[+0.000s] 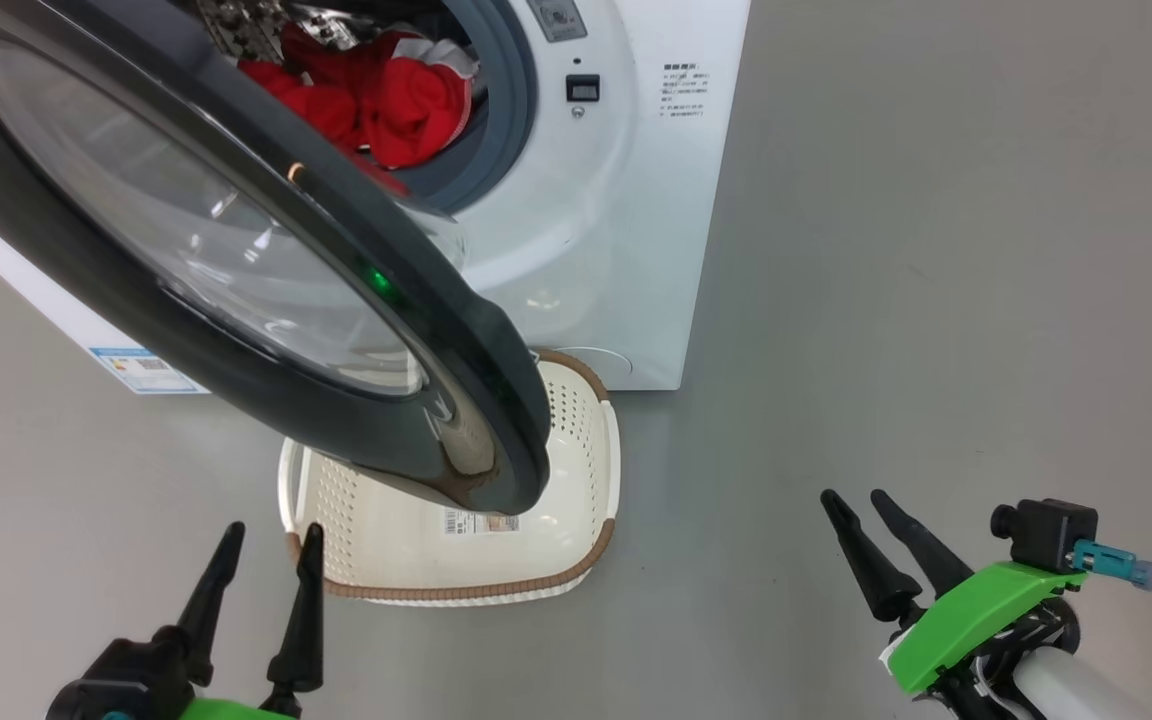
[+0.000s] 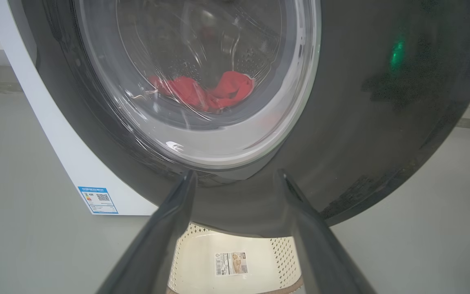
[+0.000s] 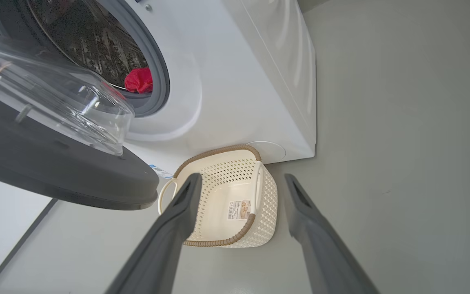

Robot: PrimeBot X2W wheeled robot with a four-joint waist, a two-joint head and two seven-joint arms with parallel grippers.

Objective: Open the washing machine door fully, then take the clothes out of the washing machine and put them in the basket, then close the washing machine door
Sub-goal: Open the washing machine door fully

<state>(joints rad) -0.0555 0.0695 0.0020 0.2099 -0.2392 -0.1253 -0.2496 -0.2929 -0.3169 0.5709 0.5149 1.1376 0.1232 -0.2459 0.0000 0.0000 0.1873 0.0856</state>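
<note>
Print on washing machine (image 1: 626,250) and basket (image 1: 598,460) is illegible.

The washing machine door (image 1: 206,240) stands open across the upper left and centre, its lower edge overlapping the basket (image 1: 576,470) at lower centre; red clothes (image 1: 386,100) lie inside the washing machine (image 1: 616,200) at top centre; left gripper (image 1: 274,527) at lower left, right gripper (image 1: 852,495) at lower right, both empty, fingers parted

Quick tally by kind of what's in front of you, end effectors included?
washing machine: 1
washing machine door: 1
basket: 1
red clothes heap, in the drum: 1
end effectors: 2, left end effector and right end effector
Total: 6
</note>
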